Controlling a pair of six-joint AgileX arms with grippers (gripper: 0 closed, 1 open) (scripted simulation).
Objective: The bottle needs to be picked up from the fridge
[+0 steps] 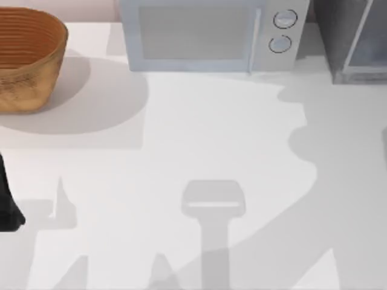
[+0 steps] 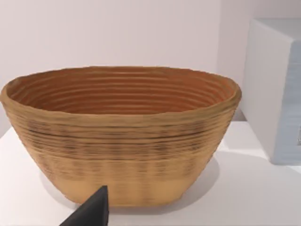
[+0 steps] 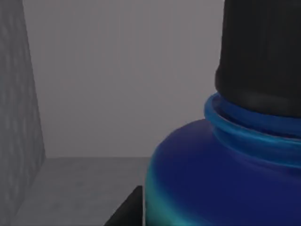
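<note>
Right wrist view: bottle (image 3: pixel 221 179) close, inside fridge (image 3: pixel 19 117)

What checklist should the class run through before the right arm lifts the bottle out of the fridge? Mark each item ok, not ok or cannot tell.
1. Bottle upright inside the fridge, black cap on: ok.
2. Right gripper close to the bottle, one fingertip beside it: ok.
3. Fingers closed on the bottle: cannot tell.
4. Fridge door open: cannot tell.
5. Left gripper parked clear, facing the basket: ok.
</note>
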